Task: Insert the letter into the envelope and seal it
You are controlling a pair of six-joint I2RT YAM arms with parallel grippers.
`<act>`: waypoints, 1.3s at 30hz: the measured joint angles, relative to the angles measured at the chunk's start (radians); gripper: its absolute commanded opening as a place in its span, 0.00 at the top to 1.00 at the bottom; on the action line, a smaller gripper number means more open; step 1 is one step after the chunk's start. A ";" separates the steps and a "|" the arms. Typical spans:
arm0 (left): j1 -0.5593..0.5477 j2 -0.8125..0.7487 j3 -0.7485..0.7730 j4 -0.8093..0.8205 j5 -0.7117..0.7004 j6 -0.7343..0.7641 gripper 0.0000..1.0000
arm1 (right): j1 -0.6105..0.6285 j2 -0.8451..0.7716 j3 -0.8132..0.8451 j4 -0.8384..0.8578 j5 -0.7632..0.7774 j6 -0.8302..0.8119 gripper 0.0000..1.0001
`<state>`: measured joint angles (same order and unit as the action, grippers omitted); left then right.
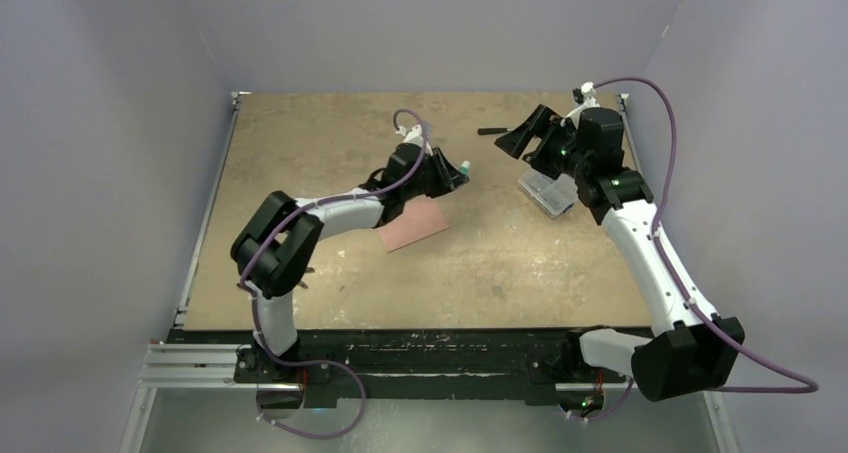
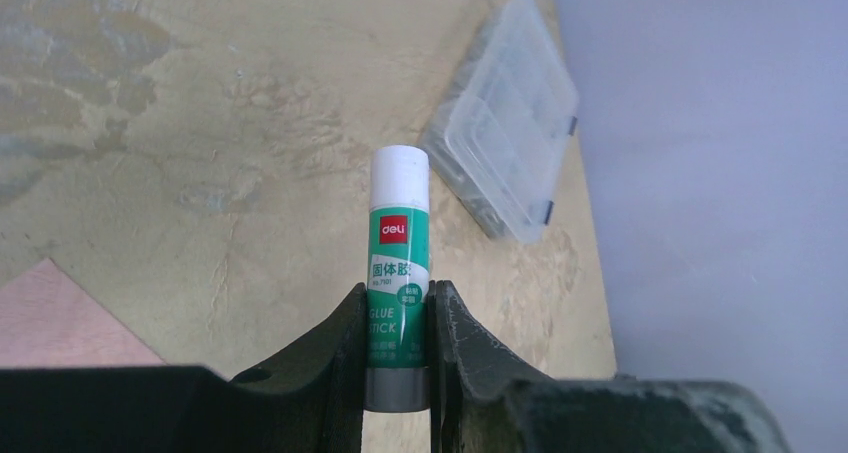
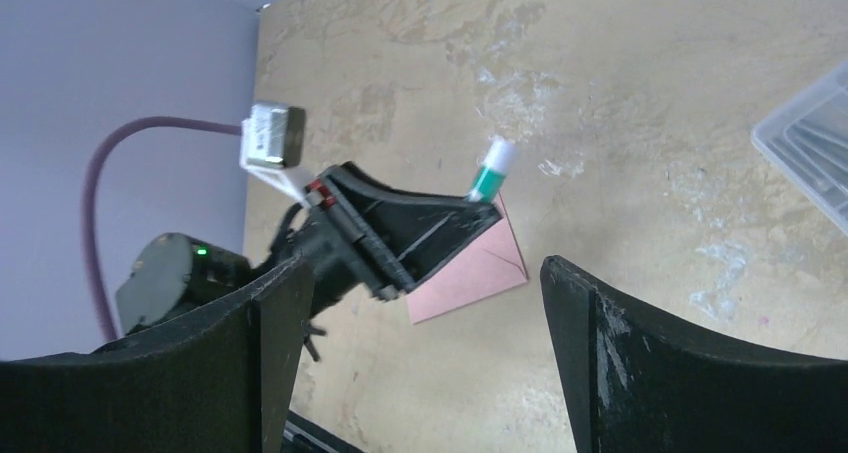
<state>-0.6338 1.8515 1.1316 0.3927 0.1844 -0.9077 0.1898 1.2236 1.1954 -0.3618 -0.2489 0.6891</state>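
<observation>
1. Left gripper [image 2: 398, 303]: jaws clamped on the lower body of a glue stick [image 2: 398, 238] (green label, white top), which is held above the table [image 1: 330, 133] near its middle.
2. Right gripper [image 3: 422, 265]: fingers spread wide apart, raised toward the far right corner of the surface.
3. Envelope [image 1: 413, 223]: salmon-pink, lying flat on the surface left of centre. One end is hidden under the left wrist, and the glue stick is just beyond it.
4. Letter: cannot be told apart as a separate sheet in any view.
5. Clear plastic box [image 1: 548, 193]: lid shut, resting near the right edge, just beside the right wrist.
6. Small dark bar [image 1: 490, 131]: lies near the far edge, close to the right fingers.
</observation>
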 measured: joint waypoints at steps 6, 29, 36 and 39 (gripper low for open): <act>-0.142 0.156 0.164 -0.108 -0.285 -0.108 0.98 | 0.000 -0.056 -0.042 -0.022 0.000 -0.003 0.16; -0.252 0.399 0.245 0.040 -0.425 -0.296 0.53 | 0.000 -0.101 -0.061 -0.078 -0.002 -0.066 0.14; -0.253 0.347 0.187 0.050 -0.386 -0.245 0.53 | 0.000 -0.101 -0.061 -0.093 0.000 -0.071 0.15; -0.252 0.282 0.184 -0.014 -0.382 -0.155 0.51 | 0.000 -0.103 -0.053 -0.102 0.013 -0.071 0.15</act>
<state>-0.8860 2.1338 1.3155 0.3786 -0.1978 -1.0626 0.1898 1.1206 1.1419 -0.4641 -0.2363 0.6178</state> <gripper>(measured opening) 0.473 0.853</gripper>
